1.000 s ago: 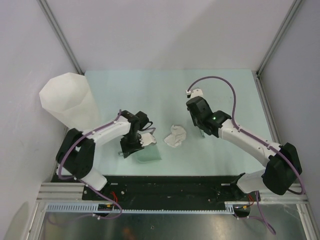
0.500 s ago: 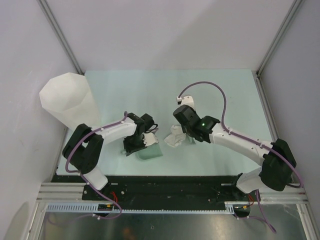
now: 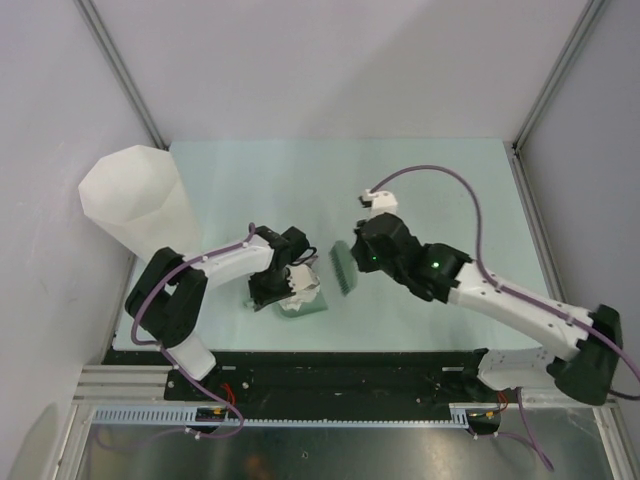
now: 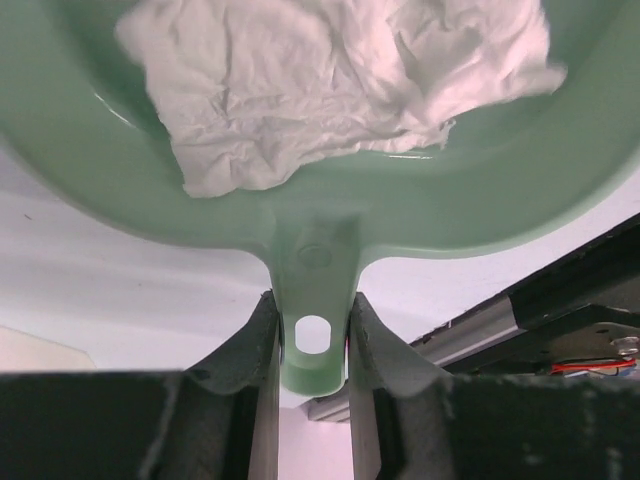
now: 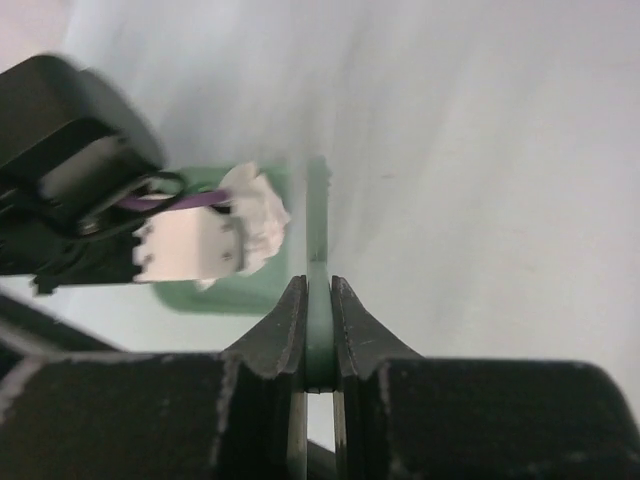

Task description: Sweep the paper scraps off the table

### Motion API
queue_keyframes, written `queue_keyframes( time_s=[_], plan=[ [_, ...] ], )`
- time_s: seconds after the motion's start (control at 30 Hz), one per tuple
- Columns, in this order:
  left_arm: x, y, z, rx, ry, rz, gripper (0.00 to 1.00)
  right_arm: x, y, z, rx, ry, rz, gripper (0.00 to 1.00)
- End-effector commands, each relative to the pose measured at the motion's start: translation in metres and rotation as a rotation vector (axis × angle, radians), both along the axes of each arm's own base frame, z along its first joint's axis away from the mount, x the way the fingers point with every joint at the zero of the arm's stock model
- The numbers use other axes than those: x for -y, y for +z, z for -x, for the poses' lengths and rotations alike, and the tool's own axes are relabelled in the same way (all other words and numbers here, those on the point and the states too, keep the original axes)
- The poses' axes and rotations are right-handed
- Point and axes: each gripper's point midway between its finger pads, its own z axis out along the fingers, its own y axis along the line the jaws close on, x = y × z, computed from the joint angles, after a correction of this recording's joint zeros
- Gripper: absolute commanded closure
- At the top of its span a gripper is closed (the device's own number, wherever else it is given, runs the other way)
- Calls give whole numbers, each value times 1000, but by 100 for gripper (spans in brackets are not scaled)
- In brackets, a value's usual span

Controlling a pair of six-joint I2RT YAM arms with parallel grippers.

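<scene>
The crumpled white paper scraps (image 3: pixel 301 284) lie inside the small green dustpan (image 3: pixel 305 304). My left gripper (image 3: pixel 272 290) is shut on the dustpan's handle. In the left wrist view the scraps (image 4: pixel 330 80) fill the pan (image 4: pixel 500 190), and the handle (image 4: pixel 313 300) sits between my fingers. My right gripper (image 3: pixel 362 256) is shut on a green brush (image 3: pixel 342 269), held just right of the pan's mouth. The right wrist view shows the thin brush (image 5: pixel 319 250) edge-on in the right gripper (image 5: pixel 319 300), beside a scrap (image 5: pixel 262 212) in the pan (image 5: pixel 225 296). I see no scraps on the pale table (image 3: pixel 450 180).
A tall translucent white faceted bin (image 3: pixel 135 200) stands at the table's left edge, behind the left arm. The table's black front strip (image 3: pixel 350 365) runs along the near side. Grey walls close in the back and both sides.
My right gripper moved left with the brush and pushed the paper wad from mid-table into the dustpan. The left gripper kept the pan nearly still.
</scene>
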Motion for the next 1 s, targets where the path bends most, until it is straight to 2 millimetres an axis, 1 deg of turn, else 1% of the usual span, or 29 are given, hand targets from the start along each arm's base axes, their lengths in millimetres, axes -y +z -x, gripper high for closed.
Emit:
queue_keyframes(
  time_s=[0.0, 0.07, 0.1, 0.13, 0.17, 0.2, 0.23, 0.27, 0.3, 0.33, 0.37, 0.4, 0.47, 0.5, 0.53, 0.57, 0.63, 0.67, 0.7, 0.73, 0.77, 0.8, 0.83, 0.87, 0.9, 0.93, 0.97],
  plan=[
    [26, 16, -12, 55, -4, 142, 100, 95, 40, -12, 148, -298, 147, 100],
    [36, 22, -13, 59, -8, 211, 100, 125, 54, -13, 200, -387, 174, 100],
    [41, 25, -14, 61, -17, 237, 100, 139, 67, -7, 227, -408, 154, 100],
    [48, 28, -13, 54, -23, 280, 100, 149, 73, -8, 240, -437, 150, 100],
    [52, 32, -13, 52, -21, 312, 100, 155, 77, -8, 250, -440, 149, 100],
    [58, 42, -16, 73, -24, 352, 100, 161, 82, -6, 257, -445, 130, 100],
    [61, 47, -17, 77, -18, 377, 100, 169, 90, -3, 269, -448, 102, 100],
    [63, 53, -20, 87, -11, 407, 100, 173, 91, -4, 259, -441, 82, 100],
    [67, 66, -26, 124, -10, 437, 100, 177, 94, -3, 263, -427, 80, 100],
    [67, 73, -28, 142, -7, 449, 100, 180, 98, -1, 265, -419, 61, 100],
    [66, 80, -33, 164, 4, 460, 100, 183, 97, -2, 253, -408, 49, 100],
    [69, 95, -38, 200, 8, 492, 100, 185, 97, -2, 251, -398, 53, 100],
    [66, 112, -46, 243, 35, 513, 100, 190, 94, -2, 237, -404, 61, 100],
    [65, 126, -53, 285, 52, 527, 100, 189, 93, -3, 232, -400, 65, 100],
    [63, 137, -56, 316, 61, 540, 100, 190, 91, -3, 226, -397, 75, 100],
    [57, 148, -62, 349, 85, 552, 100, 189, 87, -4, 215, -393, 84, 100],
    [50, 175, -73, 427, 120, 578, 100, 187, 85, -5, 208, -385, 87, 100],
    [39, 184, -80, 462, 159, 578, 100, 185, 84, -6, 205, -379, 87, 100],
    [33, 199, -87, 508, 174, 588, 100, 184, 84, -6, 204, -378, 88, 100],
    [25, 207, -89, 533, 193, 583, 100, 183, 84, -7, 202, -378, 84, 100],
    [10, 217, -95, 571, 232, 579, 100, 181, 84, -8, 204, -368, 78, 100],
    [2, 231, -99, 613, 238, 583, 100, 179, 84, -8, 201, -362, 78, 100],
    [-8, 238, -100, 638, 255, 567, 100, 178, 83, -9, 200, -359, 77, 100],
    [-25, 248, -104, 681, 293, 553, 100, 176, 84, -9, 200, -350, 73, 100],
    [-35, 262, -107, 726, 301, 548, 100, 174, 82, -10, 194, -345, 74, 100],
    [-44, 270, -108, 758, 313, 540, 100, 171, 82, -10, 192, -337, 69, 100],
    [-62, 279, -109, 799, 349, 521, 100, 167, 82, -11, 191, -323, 58, 100]
  ],
)
